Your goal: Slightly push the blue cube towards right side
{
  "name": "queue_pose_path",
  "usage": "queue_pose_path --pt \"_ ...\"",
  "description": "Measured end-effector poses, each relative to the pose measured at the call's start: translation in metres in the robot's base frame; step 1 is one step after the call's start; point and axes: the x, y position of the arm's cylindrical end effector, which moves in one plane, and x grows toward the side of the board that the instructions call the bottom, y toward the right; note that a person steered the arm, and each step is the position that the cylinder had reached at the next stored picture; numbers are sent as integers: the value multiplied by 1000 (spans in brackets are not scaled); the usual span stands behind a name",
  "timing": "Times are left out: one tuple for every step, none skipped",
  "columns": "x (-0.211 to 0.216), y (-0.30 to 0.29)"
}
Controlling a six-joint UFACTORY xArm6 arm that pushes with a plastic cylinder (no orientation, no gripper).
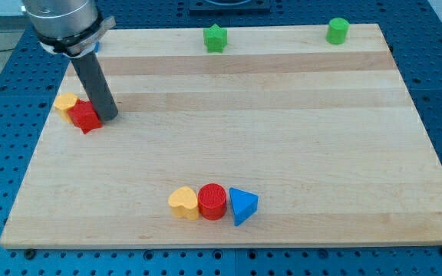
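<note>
My dark rod comes down from the view's top left, and my tip (107,116) rests on the board at the left side. It sits just right of a red star-like block (85,116), close to or touching it. A yellow block (66,102) lies against the red one on its left. A small sliver of blue (96,47) shows beside the arm's body near the board's top left. Most of that blue thing is hidden by the arm, so I cannot tell its shape.
A green star (216,37) and a green cylinder (338,31) stand along the board's top edge. A yellow heart (183,203), a red cylinder (212,202) and a blue triangle (242,205) sit in a row near the bottom edge.
</note>
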Motion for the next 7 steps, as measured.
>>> queue_pose_path --pt "0 -4" --pt "-34 23" --pt "-84 33" --pt "-138 33" --pt "-195 32" --pt "-222 17" --pt "-222 -3"
